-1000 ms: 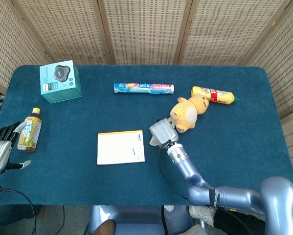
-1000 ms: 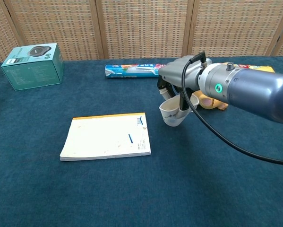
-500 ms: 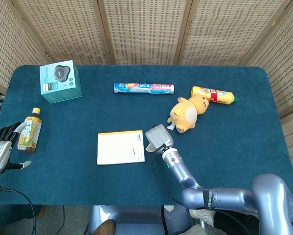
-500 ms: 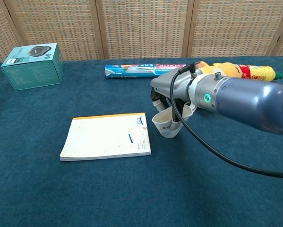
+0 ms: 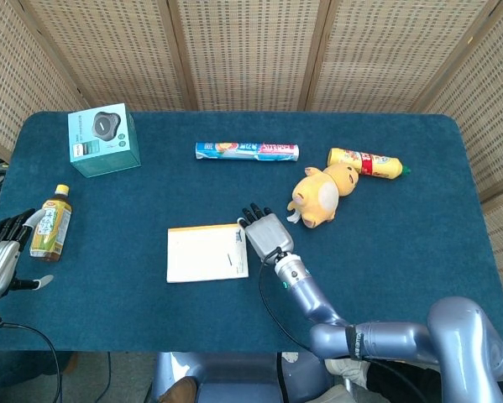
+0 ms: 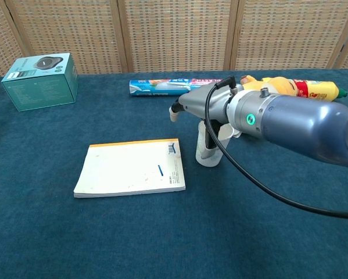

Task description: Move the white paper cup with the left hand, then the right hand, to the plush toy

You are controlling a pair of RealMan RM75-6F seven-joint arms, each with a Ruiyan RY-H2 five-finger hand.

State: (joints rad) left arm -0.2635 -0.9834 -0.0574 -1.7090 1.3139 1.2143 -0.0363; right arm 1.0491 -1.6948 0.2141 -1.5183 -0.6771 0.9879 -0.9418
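- Since a second ago the white paper cup (image 6: 209, 147) has gone from tilted in the right hand's grasp to standing on the table (image 6: 266, 232); over that second the right hand (image 6: 205, 103) carried it toward the notepad (image 6: 130, 168) and has now opened, with its fingers (image 5: 255, 214) fanned out forward over the cup.
- From the chest view the fingers look spread and straight, holding nothing; whether the palm or thumb touches the cup's rim I cannot tell, since the hand covers the cup's upper part.
- Right now the cup sits just beside the notepad's right edge, between the notepad and the plush toy (image 5: 322, 192), near the toy but apart from it; the head view hides the cup under the hand.
- As a judgement, the open hand suggests a release, though the cup stands short of the toy, so the placement may need another nudge or regrasp.
- Upright is how the cup appears: long axis roughly vertical, mouth up, narrower base on the table.
- At the table's left edge the left hand (image 5: 6, 245) is held above the table beside the tea bottle (image 5: 50, 222), fingers apart and empty, well away from the cup.
- Farther back lie the teal box (image 5: 104, 139), the wrapped roll (image 5: 247, 151) and the yellow bottle (image 5: 369, 162), none of them in the cup's way.
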